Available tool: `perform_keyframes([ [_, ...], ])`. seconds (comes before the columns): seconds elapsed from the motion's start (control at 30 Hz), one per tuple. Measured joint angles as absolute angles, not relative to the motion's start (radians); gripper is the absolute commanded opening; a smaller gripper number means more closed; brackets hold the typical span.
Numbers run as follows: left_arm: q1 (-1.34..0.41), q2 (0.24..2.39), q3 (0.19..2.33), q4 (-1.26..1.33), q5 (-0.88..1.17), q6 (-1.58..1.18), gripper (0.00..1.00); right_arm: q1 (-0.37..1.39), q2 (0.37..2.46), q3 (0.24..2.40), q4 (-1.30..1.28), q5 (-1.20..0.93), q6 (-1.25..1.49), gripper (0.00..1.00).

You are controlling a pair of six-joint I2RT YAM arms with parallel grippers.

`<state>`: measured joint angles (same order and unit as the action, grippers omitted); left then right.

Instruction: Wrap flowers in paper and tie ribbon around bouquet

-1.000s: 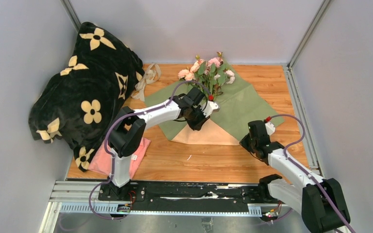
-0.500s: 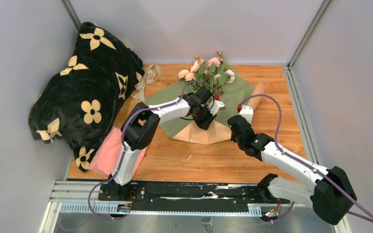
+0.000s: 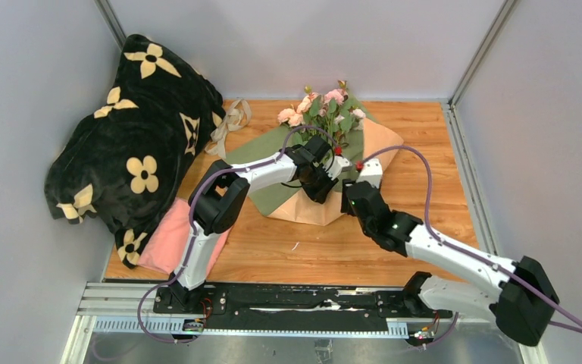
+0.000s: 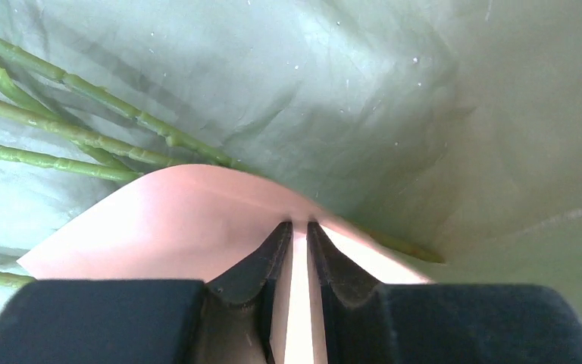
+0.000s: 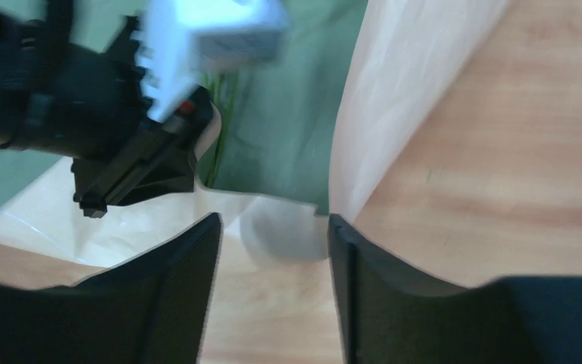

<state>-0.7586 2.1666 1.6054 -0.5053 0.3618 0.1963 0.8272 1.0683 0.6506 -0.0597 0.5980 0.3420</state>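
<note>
Far left: blanket (image 3: pixel 129 144) heaped against the wall, pink cloth (image 3: pixel 168 241) on the table (image 3: pixel 424 129) at its near edge. Ribbon (image 3: pixel 227 125) lies loose at the blanket's right edge, just beside the paper's left corner, untied. Paper (image 3: pixel 273 155) is spread mid-table, green face up, with flowers (image 3: pixel 322 110) lying on it, heads toward the back wall, stems toward the arms. Left gripper (image 3: pixel 320 191) is at the paper's near edge, clamped on a lifted peach fold; the wrist view shows that fold pinched between the fingers (image 4: pixel 273 250), stems just beyond. The paper's right side is folded up, peach face out, beside the flowers. Right gripper (image 3: pixel 345 196) is just right of the left one, jaws apart, holding nothing, raised well above the paper's near-right edge.
</note>
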Motion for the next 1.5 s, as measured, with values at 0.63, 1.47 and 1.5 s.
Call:
perform_keyframes([
  [0.63, -0.756, 2.17, 1.605, -0.503, 0.361, 0.174, 0.22, 0.826, 0.965, 0.269, -0.004, 0.561, 1.301, 0.79],
  [1.47, -0.746, 2.188, 1.626, -0.496, 0.382, 0.172, 0.23, 0.823, 1.353, 0.609, -0.047, 0.749, 0.74, 0.0],
  [1.5, -0.743, 2.191, 1.631, -0.498, 0.388, 0.171, 0.23, 0.841, 1.37, 0.631, -0.059, 0.772, 0.689, 0.0],
])
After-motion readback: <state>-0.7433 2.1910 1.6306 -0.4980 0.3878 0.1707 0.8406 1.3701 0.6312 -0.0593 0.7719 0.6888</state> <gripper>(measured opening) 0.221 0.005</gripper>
